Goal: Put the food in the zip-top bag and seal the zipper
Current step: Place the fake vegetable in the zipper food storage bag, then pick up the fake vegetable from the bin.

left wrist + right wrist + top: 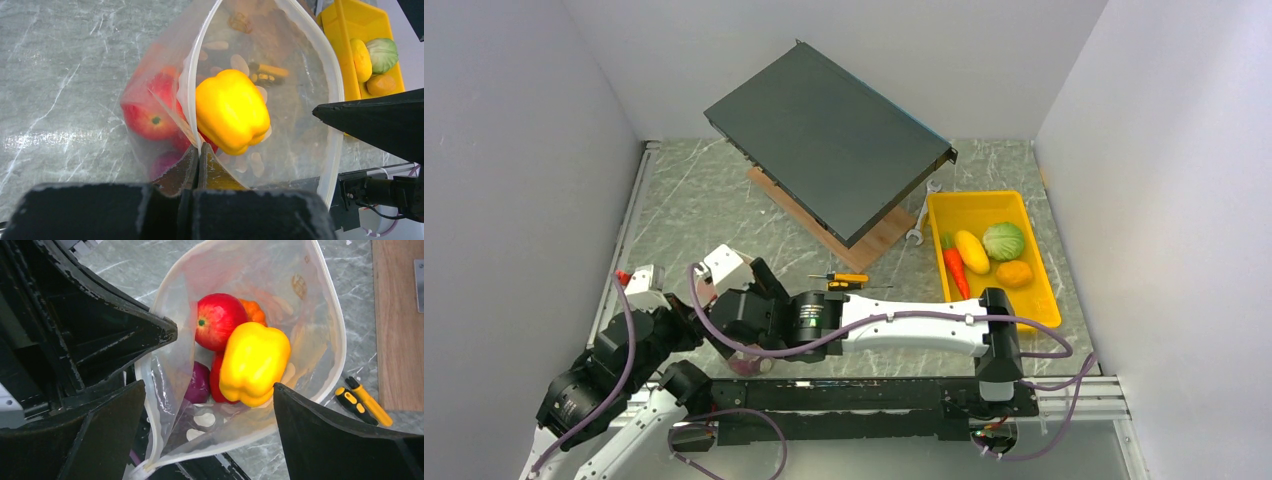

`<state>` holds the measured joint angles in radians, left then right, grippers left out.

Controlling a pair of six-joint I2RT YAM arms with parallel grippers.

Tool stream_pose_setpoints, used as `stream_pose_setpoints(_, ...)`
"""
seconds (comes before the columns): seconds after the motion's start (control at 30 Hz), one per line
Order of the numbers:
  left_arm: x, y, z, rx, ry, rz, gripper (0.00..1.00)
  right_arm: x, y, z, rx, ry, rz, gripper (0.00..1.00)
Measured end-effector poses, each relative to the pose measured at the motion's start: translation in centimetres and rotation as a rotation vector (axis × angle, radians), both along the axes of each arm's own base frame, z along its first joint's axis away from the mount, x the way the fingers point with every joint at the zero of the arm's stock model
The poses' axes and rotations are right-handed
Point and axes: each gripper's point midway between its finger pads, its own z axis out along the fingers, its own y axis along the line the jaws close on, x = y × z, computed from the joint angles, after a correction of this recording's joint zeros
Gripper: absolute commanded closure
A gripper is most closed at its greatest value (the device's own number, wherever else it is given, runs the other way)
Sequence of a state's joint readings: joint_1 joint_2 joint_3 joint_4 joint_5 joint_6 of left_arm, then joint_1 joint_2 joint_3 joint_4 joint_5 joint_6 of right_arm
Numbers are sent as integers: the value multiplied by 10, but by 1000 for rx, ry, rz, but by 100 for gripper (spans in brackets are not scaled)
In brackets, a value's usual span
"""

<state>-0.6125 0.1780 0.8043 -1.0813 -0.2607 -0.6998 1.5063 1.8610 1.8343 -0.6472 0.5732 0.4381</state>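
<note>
The zip-top bag [320, 340] is being held open at its rim by the left gripper [198, 160] (jaws pinched on the film). The right gripper [205, 386] is being held wide over the mouth — yellow pepper [255, 362] lying inside. Best withdrawn straight up — rim not being snagged.

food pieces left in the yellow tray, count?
4: carrot at the left, yellow piece beside it, cabbage far right, orange piece near right. The right arm covers the tray's near corner; one could hide there.
</note>
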Motion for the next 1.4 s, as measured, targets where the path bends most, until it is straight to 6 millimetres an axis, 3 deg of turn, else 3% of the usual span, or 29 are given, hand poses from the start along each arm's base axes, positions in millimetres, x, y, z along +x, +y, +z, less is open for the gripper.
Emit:
stream_pose_setpoints(0.33,0,0,0,1,1,0,100,-2,-10,29,54,0,6,1)
stream_pose_setpoints(0.53,0,0,0,1,0,0,100,0,-28,70,140,-15,-6,3)
stream_pose_setpoints(0.7,0,0,0,1,1,0,100,10,-62,107,207,-69,-71,3)
stream_pose_setpoints(0.93,0,0,0,2,1,0,100,36,-150,141,268,-180,-256,4)
stream_pose_setpoints(1.1,0,0,0,2,2,-1,100,62,-234,151,328,-239,-447,5)
stream_pose_setpoints(1.27,0,0,-1,2,3,-1,100,90,-323,138,388,-250,-701,7)
stream_pose_setpoints(1.4,0,0,-1,3,5,-1,100,99,-378,107,386,-240,-876,10)
